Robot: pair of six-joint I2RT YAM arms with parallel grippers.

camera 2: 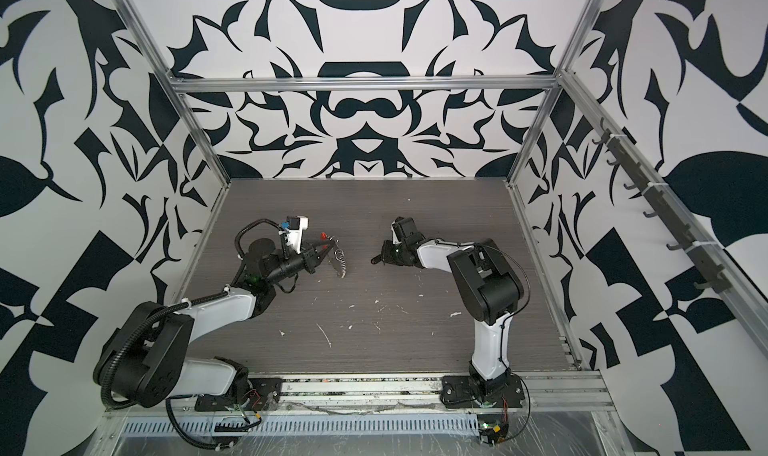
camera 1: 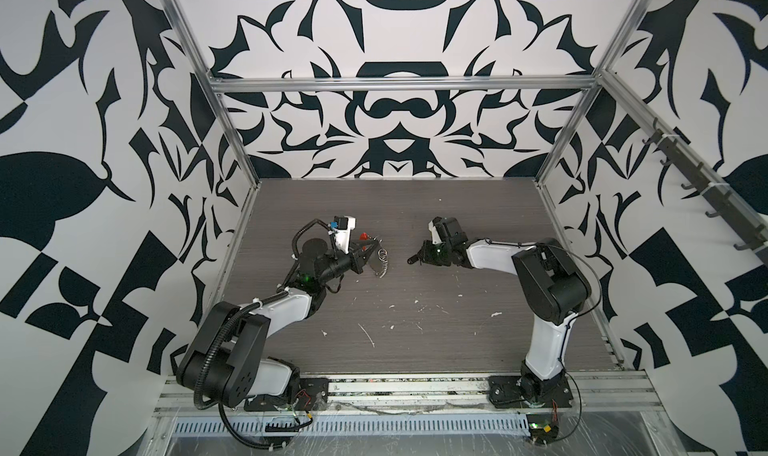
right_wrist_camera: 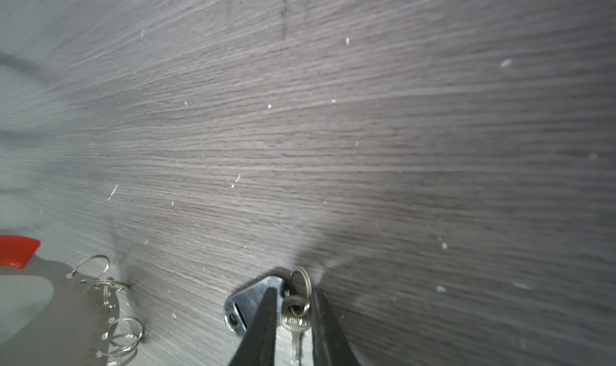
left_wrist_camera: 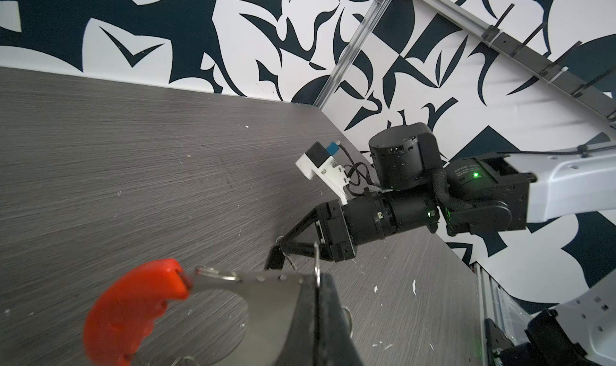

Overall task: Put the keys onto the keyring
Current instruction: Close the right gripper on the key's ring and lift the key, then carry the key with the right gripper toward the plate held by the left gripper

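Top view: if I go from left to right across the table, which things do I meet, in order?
left arm → keyring → keys → right arm

Table (right_wrist_camera: 366,131): grey wood-grain surface, matt, finely ridged, and flecked with white chips.
Keyring (left_wrist_camera: 266,301): was flat brushed silvery metal with a dull sheen. Its red section (left_wrist_camera: 130,311), at 11 o'clock of the plate in both top views, looked like smooth, semi-gloss plastic.
Split rings (right_wrist_camera: 125,331): were bright polished wire.
Keys (right_wrist_camera: 293,324): were silvery metal; the tag (right_wrist_camera: 251,292) was mirror-shiny.
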